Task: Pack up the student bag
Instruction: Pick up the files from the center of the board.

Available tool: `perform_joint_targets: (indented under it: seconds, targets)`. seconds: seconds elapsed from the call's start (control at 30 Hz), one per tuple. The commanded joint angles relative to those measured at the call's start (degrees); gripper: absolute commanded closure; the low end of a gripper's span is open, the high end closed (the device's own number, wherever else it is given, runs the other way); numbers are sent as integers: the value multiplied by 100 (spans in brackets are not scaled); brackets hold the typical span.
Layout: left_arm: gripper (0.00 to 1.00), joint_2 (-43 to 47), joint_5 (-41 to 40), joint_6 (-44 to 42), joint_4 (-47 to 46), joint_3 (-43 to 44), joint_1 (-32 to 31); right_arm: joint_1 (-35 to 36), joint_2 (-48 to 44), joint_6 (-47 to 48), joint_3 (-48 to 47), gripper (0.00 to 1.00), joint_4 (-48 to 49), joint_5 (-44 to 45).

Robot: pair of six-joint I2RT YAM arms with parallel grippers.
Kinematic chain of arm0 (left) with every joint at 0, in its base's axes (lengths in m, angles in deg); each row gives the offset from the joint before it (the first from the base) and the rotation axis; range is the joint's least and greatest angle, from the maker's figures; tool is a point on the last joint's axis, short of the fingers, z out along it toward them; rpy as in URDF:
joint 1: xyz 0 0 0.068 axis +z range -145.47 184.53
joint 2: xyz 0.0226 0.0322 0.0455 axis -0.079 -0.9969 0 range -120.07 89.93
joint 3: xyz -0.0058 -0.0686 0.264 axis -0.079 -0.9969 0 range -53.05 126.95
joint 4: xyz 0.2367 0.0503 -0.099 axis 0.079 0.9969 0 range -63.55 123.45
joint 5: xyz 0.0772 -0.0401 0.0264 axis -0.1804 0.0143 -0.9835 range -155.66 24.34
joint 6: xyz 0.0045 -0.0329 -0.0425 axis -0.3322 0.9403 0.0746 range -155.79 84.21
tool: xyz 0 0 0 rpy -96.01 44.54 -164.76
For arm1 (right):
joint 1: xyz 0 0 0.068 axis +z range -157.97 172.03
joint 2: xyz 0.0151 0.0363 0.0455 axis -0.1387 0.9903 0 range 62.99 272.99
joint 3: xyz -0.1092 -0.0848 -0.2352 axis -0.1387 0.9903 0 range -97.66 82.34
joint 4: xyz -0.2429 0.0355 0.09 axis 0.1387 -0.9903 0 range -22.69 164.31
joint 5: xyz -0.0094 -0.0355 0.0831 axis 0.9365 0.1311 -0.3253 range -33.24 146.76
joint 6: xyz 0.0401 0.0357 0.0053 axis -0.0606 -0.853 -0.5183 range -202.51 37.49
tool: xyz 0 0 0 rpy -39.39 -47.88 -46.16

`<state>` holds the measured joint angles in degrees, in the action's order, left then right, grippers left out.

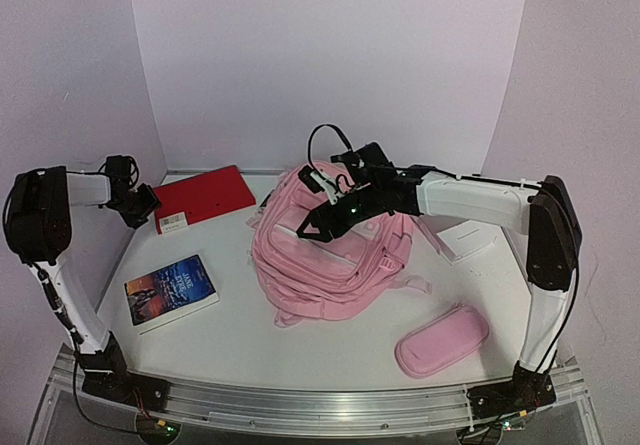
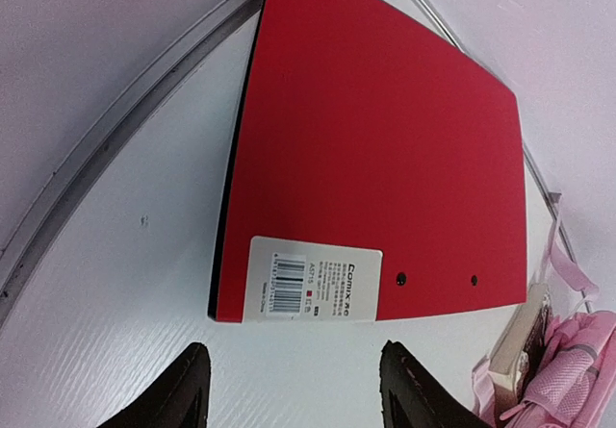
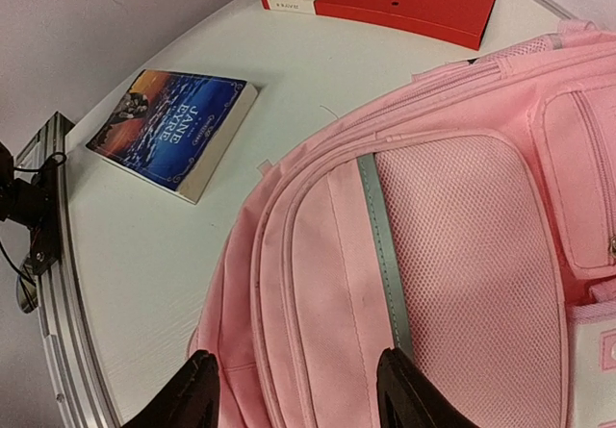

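Observation:
The student bag (image 1: 330,260), a large pink backpack with grey stripes, lies flat in the middle of the table; it fills the right wrist view (image 3: 433,255). My right gripper (image 1: 318,223) hovers open and empty just above the bag's front pocket (image 3: 298,390). My left gripper (image 1: 140,208) is open and empty at the far left, just short of the near edge of a red folder (image 1: 203,197) with a barcode label (image 2: 318,279). A Jane Eyre paperback (image 1: 172,291) lies at the front left, and also shows in the right wrist view (image 3: 173,130). A small pink pencil case (image 1: 442,339) lies at the front right.
A white box (image 1: 468,237) sits under the right forearm at the back right. White walls enclose the table on three sides. A metal rail (image 1: 320,400) runs along the near edge. A pink strap (image 2: 568,274) and the bag's corner show beside the folder.

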<state>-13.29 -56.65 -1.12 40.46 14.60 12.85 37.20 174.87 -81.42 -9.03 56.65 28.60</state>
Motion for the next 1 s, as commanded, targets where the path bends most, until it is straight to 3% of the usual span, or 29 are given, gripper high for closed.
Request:
perform_joint_targets:
  seconds: [0.0, 0.33, 0.63, 0.77, 0.97]
  targets:
    - [44, -378, 110, -90, -674, 22, 23, -38, -262, 23, -218, 45, 113, -71]
    - [45, -771, -402, 72, -860, -23, 32, -114, -306, 40, -232, 44, 35, -104]
    - [55, -1302, 15, -34, -1017, 357, 36, -170, -289, 112, -300, 44, -71, -103]
    - [65, -1409, 250, -64, -883, 539, 38, -184, -293, 167, -365, 45, -133, -77]
    - [94, -1187, 750, 194, -1159, 222, 33, -202, -276, 196, -411, 45, -157, -42]
